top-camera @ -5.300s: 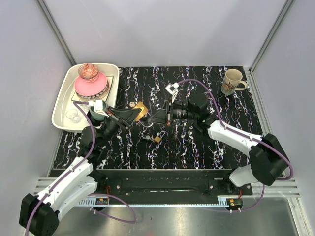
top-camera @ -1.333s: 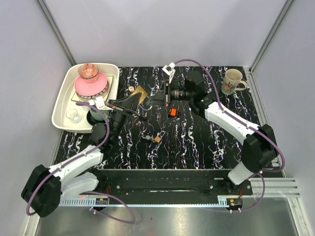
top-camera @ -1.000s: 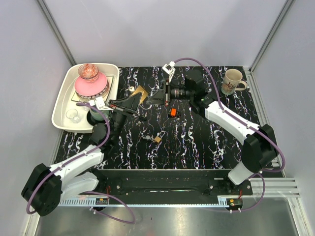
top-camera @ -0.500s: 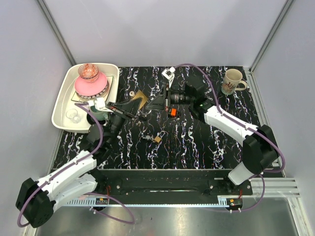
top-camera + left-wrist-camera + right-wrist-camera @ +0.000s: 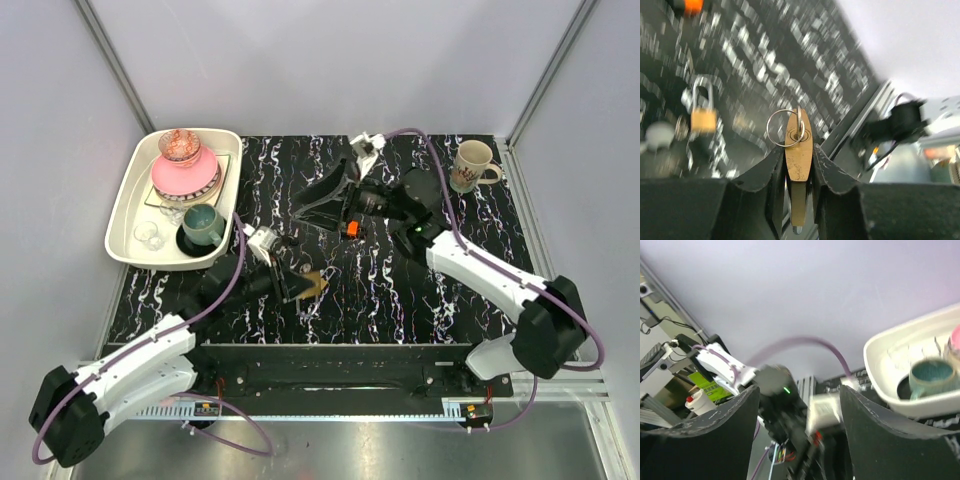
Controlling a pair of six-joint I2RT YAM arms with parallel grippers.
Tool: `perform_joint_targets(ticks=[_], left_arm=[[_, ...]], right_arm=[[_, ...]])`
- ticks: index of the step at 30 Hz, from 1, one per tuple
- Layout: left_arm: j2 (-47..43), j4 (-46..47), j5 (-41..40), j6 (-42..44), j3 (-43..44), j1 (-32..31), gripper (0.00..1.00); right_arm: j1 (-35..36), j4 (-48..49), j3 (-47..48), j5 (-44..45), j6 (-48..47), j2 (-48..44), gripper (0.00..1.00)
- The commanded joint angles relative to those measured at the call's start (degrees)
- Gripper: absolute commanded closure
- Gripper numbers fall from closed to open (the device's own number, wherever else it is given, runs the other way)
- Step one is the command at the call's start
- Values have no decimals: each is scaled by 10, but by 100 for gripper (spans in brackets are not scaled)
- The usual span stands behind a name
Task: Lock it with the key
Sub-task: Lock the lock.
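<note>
Marbled table (image 5: pixel 480 290), loose key (image 5: pixel 350 228) (orange), left gripper (image 5: pixel 798 152) clamps ringed brass piece (image 5: pixel 799 137), right gripper (image 5: pixel 799 390) gapes empty.

The left arm (image 5: pixel 150 352) and right arm (image 5: pixel 480 272) are wearing white shells with black joints; purple cables (image 5: pixel 228 285) are looping along them; the left gripper (image 5: pixel 796 150) is showing black, wedge-shaped fingers (image 5: pixel 760 172).

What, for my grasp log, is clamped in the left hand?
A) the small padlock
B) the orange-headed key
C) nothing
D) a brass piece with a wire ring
D: in the left wrist view the left hand is shut on a brass piece with a wire ring through it, while the orange-headed key and the small padlock sit apart from it.
</note>
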Motion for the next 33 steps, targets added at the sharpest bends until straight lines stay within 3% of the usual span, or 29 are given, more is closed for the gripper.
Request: perform_joint_targets(ticks=[1, 14, 25, 33], left_arm=[[-24, -53, 68, 9, 1, 12, 100], [-58, -57, 86, 19, 35, 62, 100], [-26, 22, 144, 33, 160, 139, 100], [-12, 86, 159, 26, 215, 153, 100]], right_arm=[[3, 105, 25, 13, 7, -35, 27], [-57, 79, -57, -22, 7, -65, 16], [-68, 87, -115, -59, 23, -80, 10], [-68, 105, -135, -59, 45, -77, 9]])
